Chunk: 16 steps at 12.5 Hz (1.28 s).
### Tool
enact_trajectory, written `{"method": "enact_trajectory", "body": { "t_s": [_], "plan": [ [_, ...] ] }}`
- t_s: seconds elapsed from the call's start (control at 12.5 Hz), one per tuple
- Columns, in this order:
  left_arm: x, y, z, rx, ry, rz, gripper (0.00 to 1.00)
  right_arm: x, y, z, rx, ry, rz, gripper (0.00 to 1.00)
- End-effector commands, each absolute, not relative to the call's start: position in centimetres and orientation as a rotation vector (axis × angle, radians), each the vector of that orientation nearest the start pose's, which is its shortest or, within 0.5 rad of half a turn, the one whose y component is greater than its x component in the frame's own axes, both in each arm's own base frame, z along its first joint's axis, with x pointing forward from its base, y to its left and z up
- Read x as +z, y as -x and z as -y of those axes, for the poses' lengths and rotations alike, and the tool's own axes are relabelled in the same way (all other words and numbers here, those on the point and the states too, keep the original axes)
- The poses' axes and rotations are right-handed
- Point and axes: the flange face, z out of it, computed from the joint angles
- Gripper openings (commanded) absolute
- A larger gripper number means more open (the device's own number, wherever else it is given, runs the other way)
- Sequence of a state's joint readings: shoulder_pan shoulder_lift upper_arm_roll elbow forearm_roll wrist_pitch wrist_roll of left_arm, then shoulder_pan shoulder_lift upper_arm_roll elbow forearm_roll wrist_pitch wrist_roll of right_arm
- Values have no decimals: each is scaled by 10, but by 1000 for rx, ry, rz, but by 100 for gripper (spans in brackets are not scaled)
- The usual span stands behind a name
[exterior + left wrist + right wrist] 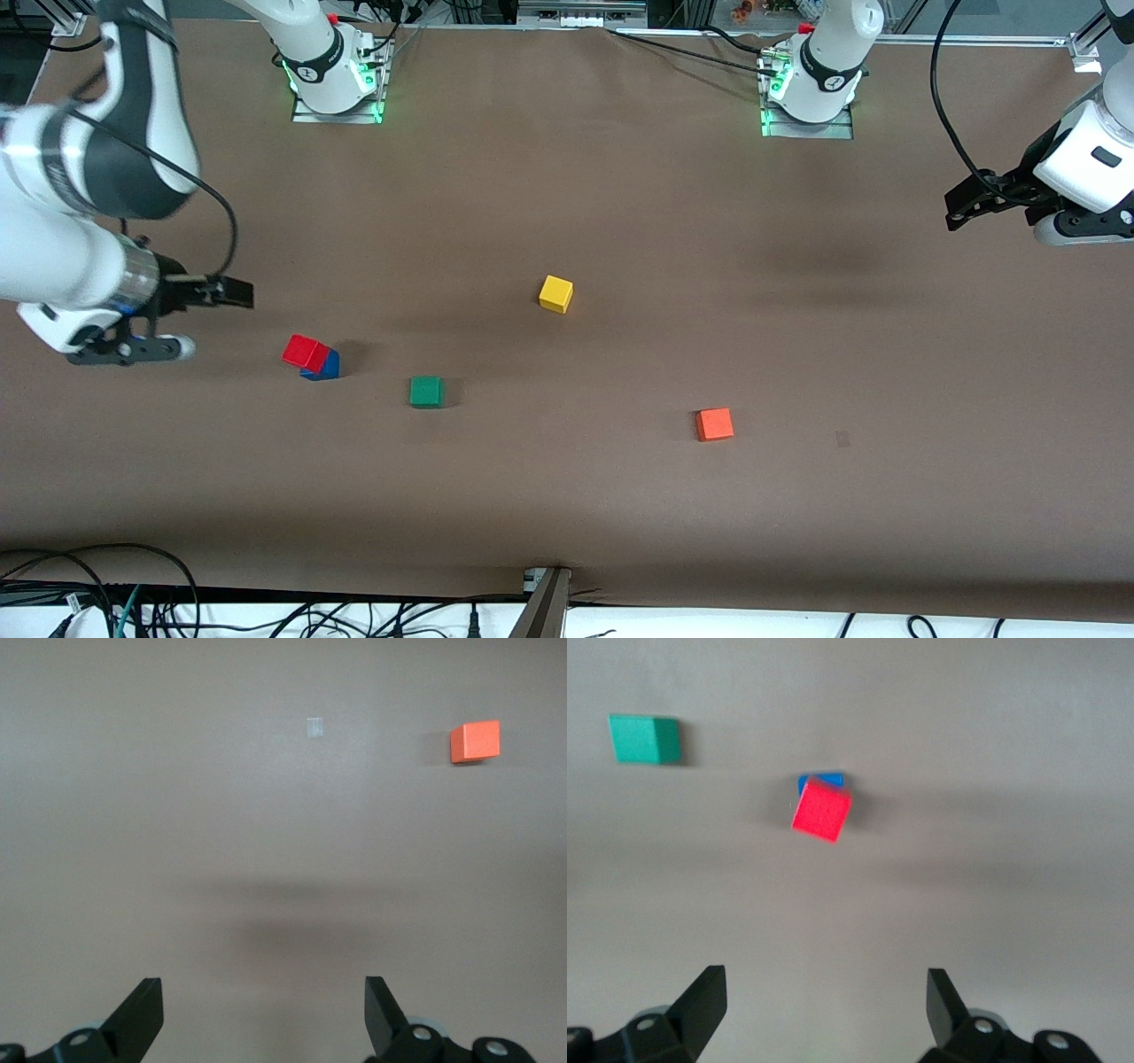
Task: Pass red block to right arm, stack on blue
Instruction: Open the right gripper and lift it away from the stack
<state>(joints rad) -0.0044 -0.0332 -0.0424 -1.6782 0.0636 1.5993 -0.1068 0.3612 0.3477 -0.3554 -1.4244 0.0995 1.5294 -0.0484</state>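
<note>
Low in the front view, the orange cube sits on the brown bench, right of centre. The green cube lies mid-left. Beside it, the red block rests skewed on the blue cube. The yellow cube sits at the centre. At the left edge, the right gripper hovers, fingers released. At the upper right, the left gripper waits, fingers spread, empty.

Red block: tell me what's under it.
The small matte red cube sits skewed on the small matte blue cube. Only blue edges show; most of its top is covered.
</note>
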Motion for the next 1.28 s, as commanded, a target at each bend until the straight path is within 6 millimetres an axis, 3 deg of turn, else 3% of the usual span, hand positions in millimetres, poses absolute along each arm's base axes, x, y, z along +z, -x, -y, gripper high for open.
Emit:
{"method": "enact_trajectory", "body": {
  "t_s": [0.0, 0.08, 0.32, 0.56, 0.8, 0.96, 1.2],
  "plan": [
    [605, -545, 21, 55, 3084, 83, 100, 525, -628, -44, 427, 3138, 83, 100],
    [605, -545, 21, 55, 3082, 83, 100, 538, -623, -40, 403, 3133, 81, 100],
    [605, -544, 20, 60, 3082, 83, 100, 599, -592, 1, 264, 3073, 33, 100],
    [605, -544, 20, 60, 3082, 83, 100, 640, -562, 4, 187, 3133, 63, 100],
    [605, -545, 21, 60, 3082, 81, 100, 646, -536, 9, 228, 3128, 67, 100],
    [604, -546, 20, 62, 3082, 83, 100, 638, -528, 15, 301, 3117, 53, 100],
    [604, -546, 20, 62, 3082, 81, 100, 629, -536, 9, 332, 3123, 63, 100]
  ]
}}
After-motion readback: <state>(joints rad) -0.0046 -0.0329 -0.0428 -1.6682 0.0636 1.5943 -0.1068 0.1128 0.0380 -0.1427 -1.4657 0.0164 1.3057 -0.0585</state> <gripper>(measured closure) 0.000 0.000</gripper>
